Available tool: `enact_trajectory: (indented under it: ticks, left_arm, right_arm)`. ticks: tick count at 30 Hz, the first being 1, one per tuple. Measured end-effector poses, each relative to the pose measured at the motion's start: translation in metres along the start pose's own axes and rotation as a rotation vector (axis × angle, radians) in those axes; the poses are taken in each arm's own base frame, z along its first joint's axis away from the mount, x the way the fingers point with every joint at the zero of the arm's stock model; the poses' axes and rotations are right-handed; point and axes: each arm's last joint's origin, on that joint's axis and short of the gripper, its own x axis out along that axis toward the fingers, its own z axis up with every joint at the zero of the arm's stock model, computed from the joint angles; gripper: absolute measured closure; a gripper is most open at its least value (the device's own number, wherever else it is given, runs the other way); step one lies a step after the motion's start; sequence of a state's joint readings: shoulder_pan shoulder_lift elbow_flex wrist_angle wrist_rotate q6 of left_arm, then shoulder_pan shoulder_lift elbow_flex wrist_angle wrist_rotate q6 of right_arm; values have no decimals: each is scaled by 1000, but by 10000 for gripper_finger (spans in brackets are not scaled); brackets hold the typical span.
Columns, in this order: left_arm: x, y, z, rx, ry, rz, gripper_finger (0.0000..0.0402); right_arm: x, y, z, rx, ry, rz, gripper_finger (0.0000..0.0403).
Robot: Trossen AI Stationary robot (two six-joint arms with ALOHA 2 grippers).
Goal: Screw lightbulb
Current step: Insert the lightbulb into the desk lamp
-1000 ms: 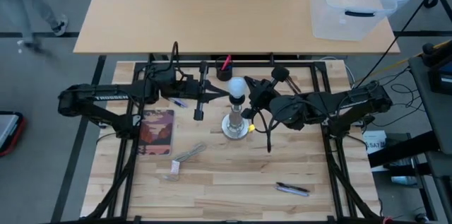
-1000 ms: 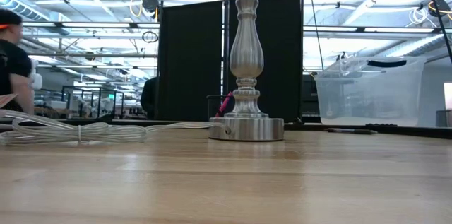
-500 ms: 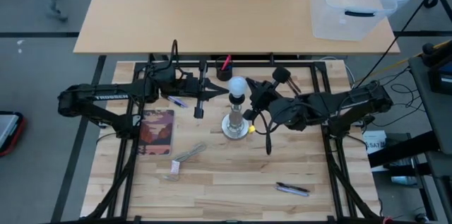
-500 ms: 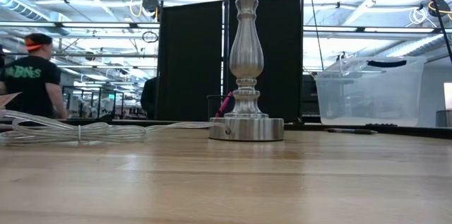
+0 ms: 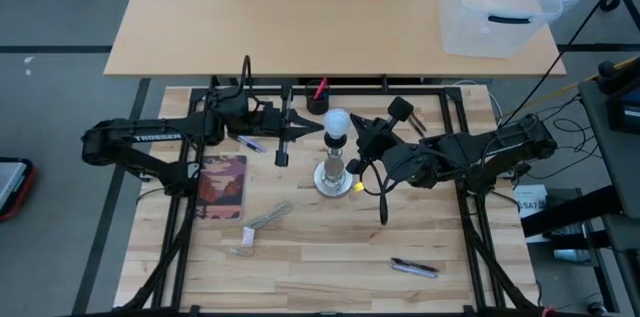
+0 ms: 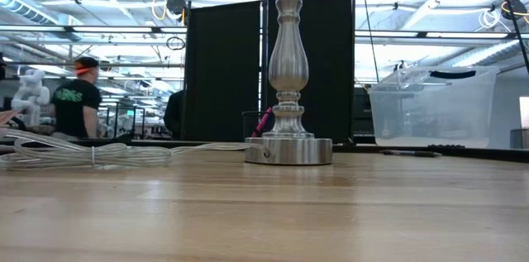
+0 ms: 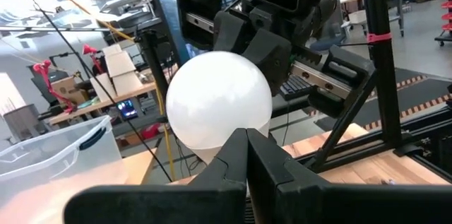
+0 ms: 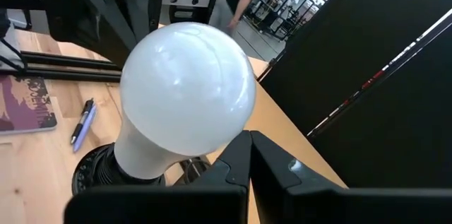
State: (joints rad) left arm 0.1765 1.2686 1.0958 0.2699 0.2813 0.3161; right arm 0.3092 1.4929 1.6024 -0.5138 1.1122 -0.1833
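Observation:
The frosted white lightbulb (image 5: 337, 123) sits upright with its neck in the black socket (image 8: 95, 167) on top of the silvery stand (image 6: 288, 55). The stand's disc foot (image 6: 288, 150) rests on the table's middle. My left gripper (image 7: 247, 155) is shut at bulb height on the bulb's left side, and its tips point at the globe's lower part (image 7: 212, 146). My right gripper (image 8: 248, 155) is shut at the bulb's right side, level with the globe's underside. The bulb's screw base is hidden in the socket. My left gripper's shut tips show right in front of the globe's lower part, coming level from the table's left; I cannot tell whether they touch it. My right gripper's shut tips stand just beside the globe's underside (image 8: 205, 150), coming level from the table's right; I cannot tell whether they touch it.
A notebook (image 5: 221, 185) lies left of the stand, with a coiled white cord (image 5: 265, 219) in front of it. One pen (image 5: 413, 268) lies near the front right. Another pen (image 5: 250, 143) lies under my left arm. A black cup (image 5: 318, 100) stands behind the stand. A person (image 6: 76, 101) walks in the room behind.
My right arm has shifted slightly toward the table's front edge. The bulb and the stand have stayed where they were.

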Motion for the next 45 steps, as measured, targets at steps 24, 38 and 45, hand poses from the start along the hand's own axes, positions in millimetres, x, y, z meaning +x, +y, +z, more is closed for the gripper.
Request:
enact_trajectory:
  ticks: [24,38,45]
  left_arm:
    - [11,12,-23,-37,67,46,402]
    - [-26,17,8,-19,24,6,402]
    - [-16,-2,8,-10,4,-119,402]
  right_arm:
    - [-11,14,-1,-10,-16,70,403]
    - [-18,18,-14,6,49,86,403]
    - [-7,10,-10,1,44,9,403]
